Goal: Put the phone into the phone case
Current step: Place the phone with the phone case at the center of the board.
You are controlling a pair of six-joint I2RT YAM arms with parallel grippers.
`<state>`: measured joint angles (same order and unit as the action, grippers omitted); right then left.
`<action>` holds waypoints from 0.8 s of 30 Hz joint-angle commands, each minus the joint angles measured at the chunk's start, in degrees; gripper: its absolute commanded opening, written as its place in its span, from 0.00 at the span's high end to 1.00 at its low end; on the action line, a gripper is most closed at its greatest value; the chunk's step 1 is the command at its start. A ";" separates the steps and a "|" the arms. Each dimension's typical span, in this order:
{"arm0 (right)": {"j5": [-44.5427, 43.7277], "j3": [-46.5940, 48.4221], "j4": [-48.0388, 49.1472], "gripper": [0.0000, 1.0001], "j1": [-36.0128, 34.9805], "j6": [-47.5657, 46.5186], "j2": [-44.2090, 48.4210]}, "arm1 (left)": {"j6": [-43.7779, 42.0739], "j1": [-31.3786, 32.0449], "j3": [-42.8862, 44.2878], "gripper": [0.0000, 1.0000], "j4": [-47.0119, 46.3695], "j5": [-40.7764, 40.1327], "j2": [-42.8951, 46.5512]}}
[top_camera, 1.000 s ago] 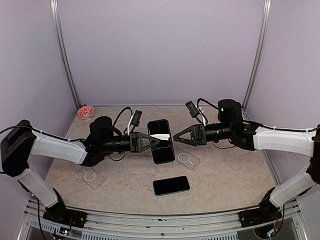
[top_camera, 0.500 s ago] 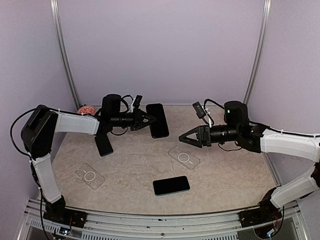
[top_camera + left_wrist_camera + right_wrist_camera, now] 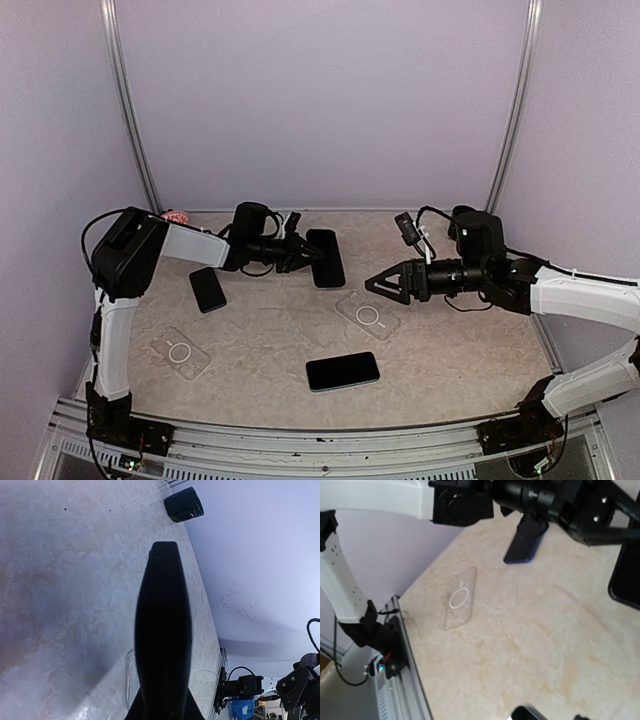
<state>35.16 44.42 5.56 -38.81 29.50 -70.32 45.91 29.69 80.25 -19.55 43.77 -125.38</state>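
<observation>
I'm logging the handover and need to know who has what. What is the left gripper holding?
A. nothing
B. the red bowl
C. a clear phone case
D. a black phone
D: in the top view the left gripper is shut on one end of the black phone, and the same phone runs edge-on out from between its fingers in the left wrist view.

1. Table (image 3: 270, 335): smooth, beige, marbled stone-look top with low sheen.
2. Right case (image 3: 368, 315), left case (image 3: 181, 352): clear, glossy plastic.
3. Rear phone (image 3: 326, 257), front phone (image 3: 342, 371): glossy black faces.
4. Walls (image 3: 320, 100): matt lilac.
5. Posts (image 3: 130, 110): bare silvery metal.
6. Arm links (image 3: 585, 295): smooth white plastic.
</observation>
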 commanded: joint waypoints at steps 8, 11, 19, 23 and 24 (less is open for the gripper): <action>-7.40 0.58 -2.49 0.17 0.50 0.36 -3.78 | 7.35 -1.18 13.86 0.98 -4.28 2.68 -10.69; -8.11 0.98 -2.20 0.15 0.51 0.62 -5.29 | 8.60 -1.51 17.10 0.98 -3.09 2.43 -13.18; -7.86 -0.32 -0.28 0.15 0.50 2.42 -5.79 | 12.42 -2.31 19.43 0.98 -5.06 0.93 -17.66; -8.10 -1.22 0.92 0.15 0.47 3.38 -5.86 | 15.89 -2.38 17.48 0.98 -7.86 -1.73 -18.02; -8.09 -1.51 1.37 0.15 0.48 3.76 -5.87 | 17.69 -2.32 16.68 0.98 -10.03 -2.39 -17.91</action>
<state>27.70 44.03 4.54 -38.81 31.68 -76.01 58.52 27.66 97.56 -20.51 43.13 -143.68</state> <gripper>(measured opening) 0.850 0.116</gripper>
